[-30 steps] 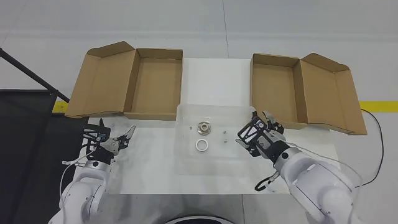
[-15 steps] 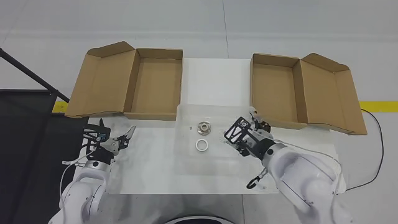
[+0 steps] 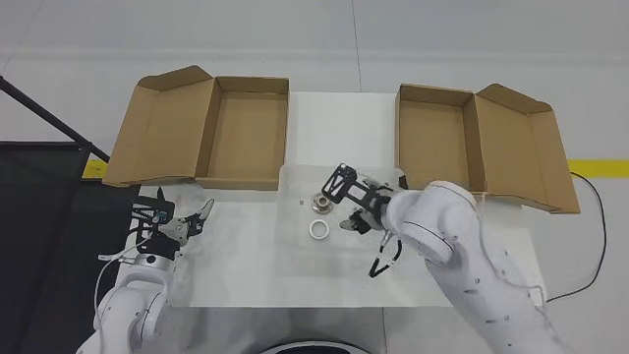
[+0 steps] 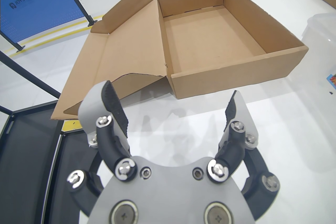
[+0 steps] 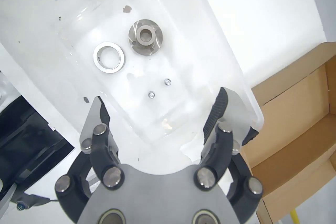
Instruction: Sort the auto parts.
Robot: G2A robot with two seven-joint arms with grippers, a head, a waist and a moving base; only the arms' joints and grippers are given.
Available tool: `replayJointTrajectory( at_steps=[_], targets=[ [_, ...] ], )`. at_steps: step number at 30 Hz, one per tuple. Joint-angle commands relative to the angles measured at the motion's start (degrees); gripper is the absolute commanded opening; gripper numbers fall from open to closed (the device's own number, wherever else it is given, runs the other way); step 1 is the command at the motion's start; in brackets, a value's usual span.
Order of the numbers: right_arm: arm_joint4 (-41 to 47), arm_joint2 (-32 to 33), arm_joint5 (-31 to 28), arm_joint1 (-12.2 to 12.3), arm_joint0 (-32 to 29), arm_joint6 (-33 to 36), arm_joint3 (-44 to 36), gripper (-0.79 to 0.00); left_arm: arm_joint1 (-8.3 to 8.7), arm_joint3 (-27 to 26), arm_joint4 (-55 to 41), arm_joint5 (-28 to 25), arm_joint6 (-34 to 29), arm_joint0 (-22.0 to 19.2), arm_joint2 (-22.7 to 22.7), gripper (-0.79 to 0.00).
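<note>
A clear plastic tray (image 3: 295,256) in the middle of the white table holds a grey flanged hub (image 3: 321,200) (image 5: 145,36), a flat metal ring (image 3: 319,228) (image 5: 109,57) and two small screws (image 5: 167,82) (image 5: 151,94). My right gripper (image 3: 346,201) (image 5: 160,104) hangs open over the tray, just right of the hub, with nothing between its fingers. My left gripper (image 3: 183,218) (image 4: 173,101) stands open above bare table near the left front corner, in front of the left cardboard box (image 4: 210,33).
Two open cardboard boxes flank the tray at the back: the left cardboard box (image 3: 241,133) and a right one (image 3: 437,143) (image 5: 302,117), each with its lid folded outward. A black frame (image 4: 29,146) borders the table's left side.
My right gripper has moved left from the tray's right edge to above the parts, next to the hub. The left arm has kept still.
</note>
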Motion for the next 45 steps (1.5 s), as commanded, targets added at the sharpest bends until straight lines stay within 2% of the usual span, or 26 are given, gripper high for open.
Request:
replayJointTrajectory(
  at_steps=[1,4,6,9,17,36,38,39,40,43,45],
  targets=[
    [0.8,-1.0,1.0,-0.4,1.9,0.9,2.7,-0.394,0.00,0.0,0.0,0.0,0.0,0.0,0.0,0.000],
    [1.5,-2.4,1.9,-0.8,3.8,1.0,6.3,-0.431,0.00,0.0,0.0,0.0,0.0,0.0,0.0,0.000],
    [1.0,-3.3,2.5,-1.1,4.9,1.6,8.5,-0.409,0.00,0.0,0.0,0.0,0.0,0.0,0.0,0.000],
    [1.0,-4.6,3.2,-1.5,6.1,1.7,11.1,-0.456,0.00,0.0,0.0,0.0,0.0,0.0,0.0,0.000],
    [1.2,-7.7,4.9,-2.7,9.2,1.4,16.6,-0.474,0.00,0.0,0.0,0.0,0.0,0.0,0.0,0.000],
    [5.7,-10.9,3.0,-4.5,13.6,1.5,26.0,-0.514,0.00,0.0,0.0,0.0,0.0,0.0,0.0,0.000],
    [6.0,-11.1,2.8,-4.6,13.8,1.5,26.6,-0.539,0.00,0.0,0.0,0.0,0.0,0.0,0.0,0.000],
    [6.2,-11.2,2.7,-4.6,14.0,1.4,26.9,-0.606,0.00,0.0,0.0,0.0,0.0,0.0,0.0,0.000],
    [6.2,-11.3,2.6,-4.7,14.0,1.3,27.2,-0.640,0.00,0.0,0.0,0.0,0.0,0.0,0.0,0.000],
    [6.8,-11.7,2.1,-4.9,14.3,1.5,27.9,-0.637,0.00,0.0,0.0,0.0,0.0,0.0,0.0,0.000],
    [7.1,-11.9,1.9,-5.0,14.6,1.6,28.5,-0.665,0.00,0.0,0.0,0.0,0.0,0.0,0.0,0.000]
  ],
)
